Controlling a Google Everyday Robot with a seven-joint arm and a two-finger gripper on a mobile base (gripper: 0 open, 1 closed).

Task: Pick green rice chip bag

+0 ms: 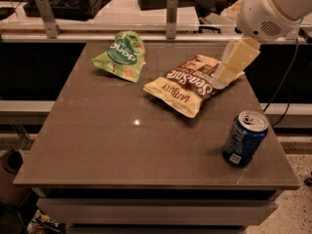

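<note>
The green rice chip bag [122, 55] sits tilted up at the far left of the brown table [112, 145]. It is light green with a dark green round logo and white lettering. My gripper [227, 75] hangs from the white arm [270, 9] at the upper right. It hovers over the right end of the yellow-and-brown chip bag [187, 85], well to the right of the green bag and apart from it.
A blue soda can [244, 138] stands upright near the table's front right corner. The yellow-and-brown chip bag lies between the gripper and the green bag. A rail with metal posts [171, 14] runs behind the table's far edge.
</note>
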